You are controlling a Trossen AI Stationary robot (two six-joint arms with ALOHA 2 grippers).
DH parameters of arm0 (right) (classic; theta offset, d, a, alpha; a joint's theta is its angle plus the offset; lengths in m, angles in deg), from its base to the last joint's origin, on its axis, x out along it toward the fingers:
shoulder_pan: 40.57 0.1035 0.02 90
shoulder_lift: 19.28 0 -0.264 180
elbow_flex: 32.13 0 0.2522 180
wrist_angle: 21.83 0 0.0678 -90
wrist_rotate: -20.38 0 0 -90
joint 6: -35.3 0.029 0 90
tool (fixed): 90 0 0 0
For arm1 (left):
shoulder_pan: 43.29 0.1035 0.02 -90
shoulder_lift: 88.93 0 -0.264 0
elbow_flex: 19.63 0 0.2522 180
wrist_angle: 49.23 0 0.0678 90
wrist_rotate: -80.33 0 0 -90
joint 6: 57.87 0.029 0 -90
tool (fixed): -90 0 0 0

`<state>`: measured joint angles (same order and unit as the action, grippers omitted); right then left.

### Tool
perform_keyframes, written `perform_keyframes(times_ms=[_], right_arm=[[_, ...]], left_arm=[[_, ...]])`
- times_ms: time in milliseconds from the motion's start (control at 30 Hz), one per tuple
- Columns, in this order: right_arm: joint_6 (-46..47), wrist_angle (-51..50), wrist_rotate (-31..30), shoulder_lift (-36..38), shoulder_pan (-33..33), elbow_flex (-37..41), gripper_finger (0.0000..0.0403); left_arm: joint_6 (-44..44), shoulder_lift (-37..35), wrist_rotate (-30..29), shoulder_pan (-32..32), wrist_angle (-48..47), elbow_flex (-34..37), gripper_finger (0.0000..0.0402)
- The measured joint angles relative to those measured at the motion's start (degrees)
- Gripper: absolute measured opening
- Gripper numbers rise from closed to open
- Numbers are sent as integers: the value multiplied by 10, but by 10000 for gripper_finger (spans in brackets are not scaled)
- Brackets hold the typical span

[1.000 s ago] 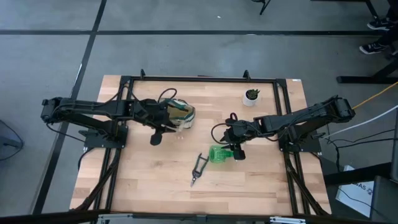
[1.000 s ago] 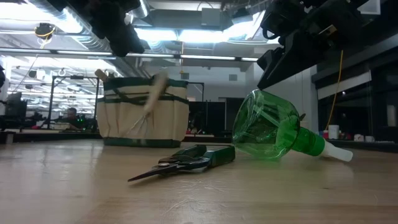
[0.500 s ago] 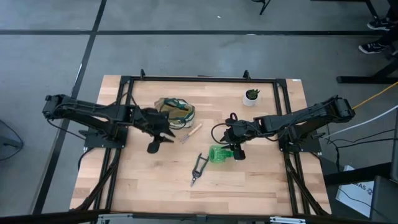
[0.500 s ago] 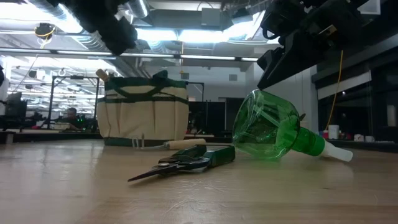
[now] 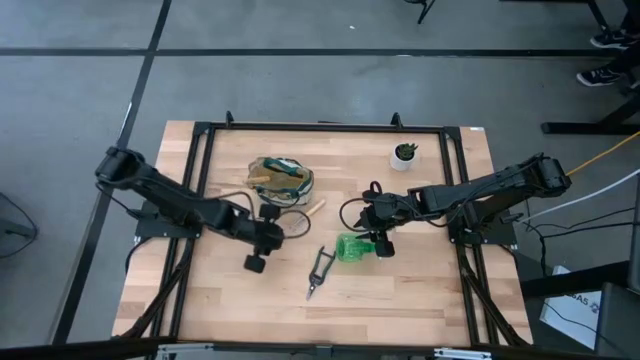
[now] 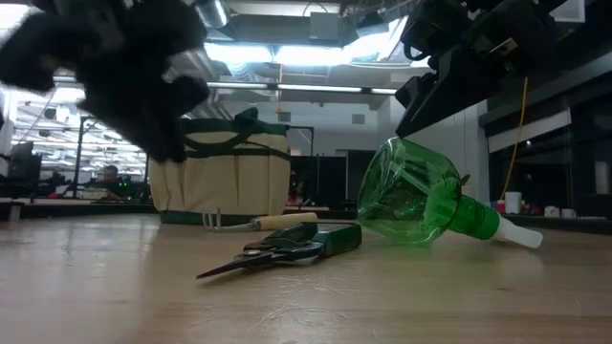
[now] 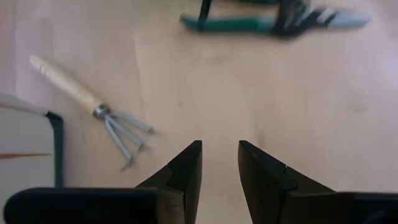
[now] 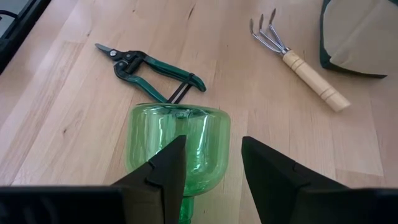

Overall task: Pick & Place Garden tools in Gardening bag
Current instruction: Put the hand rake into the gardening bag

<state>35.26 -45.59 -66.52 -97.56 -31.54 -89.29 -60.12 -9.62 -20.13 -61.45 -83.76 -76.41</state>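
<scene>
Left gripper (image 7: 219,163) above bare table, fingers slightly apart, empty; small rake (image 7: 93,109) lies on table just beside bag (image 5: 280,178). Right gripper (image 8: 211,163) over spray bottle (image 8: 176,138), fingers apart either side of it; grip cannot tell. Bottle on its side; shears (image 5: 320,270) flat beside it.

Table (image 5: 420,290) is pale matt wood. Spray bottle (image 8: 177,143) is glossy see-through green plastic, bag (image 6: 220,186) is soft cloth, rake (image 7: 93,107) has metal prongs, wooden handle.

Bare table (image 5: 210,290) near front — shears (image 5: 320,268) flank it.
</scene>
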Motion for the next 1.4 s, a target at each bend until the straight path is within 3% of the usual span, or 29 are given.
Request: perform_keyframes(times_ms=[367, 533, 667, 933, 1200, 1400], right_arm=[[0, 0, 0, 0, 0, 0, 158], [0, 0, 0, 0, 0, 0, 158], [0, 0, 0, 0, 0, 0, 158], [0, 0, 0, 0, 0, 0, 158], [0, 0, 0, 0, 0, 0, 158], [0, 0, 0, 0, 0, 0, 158]], left_arm=[[117, 74, -100, 3, 69, 0, 94], [115, 74, -104, 20, 80, 0, 97], [52, 74, -80, 37, 102, 0, 96], [-159, 74, -75, 49, 91, 0, 94], [-237, 74, -125, 35, 32, 0, 91], [-242, 74, -167, 32, 30, 0, 92]])
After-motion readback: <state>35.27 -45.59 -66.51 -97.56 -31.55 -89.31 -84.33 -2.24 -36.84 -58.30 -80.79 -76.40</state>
